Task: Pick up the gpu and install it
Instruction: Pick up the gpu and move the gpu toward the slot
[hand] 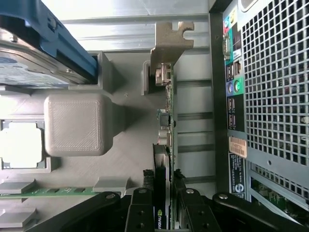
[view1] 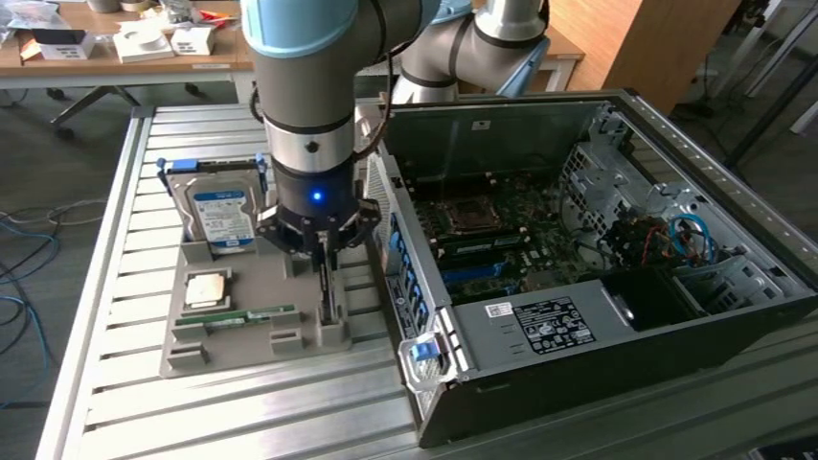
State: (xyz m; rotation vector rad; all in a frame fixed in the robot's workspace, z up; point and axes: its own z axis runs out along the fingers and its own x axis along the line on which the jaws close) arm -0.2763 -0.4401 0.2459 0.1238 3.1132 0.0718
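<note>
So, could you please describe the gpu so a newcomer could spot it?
Left of the open computer case in the exterior view, a grey holder tray lies on the table. The gpu stands on edge along the tray's side nearest the case, held by the gripper. Unlike the silver hard drive and the green memory stick, it is a thin dark card with a metal bracket.

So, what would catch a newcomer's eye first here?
The big blue-and-grey robot arm, its gripper closed on the thin dark graphics card standing edge-on in the grey plastic holder tray. At the exterior view's right, the open black computer case shows its motherboard.
</note>
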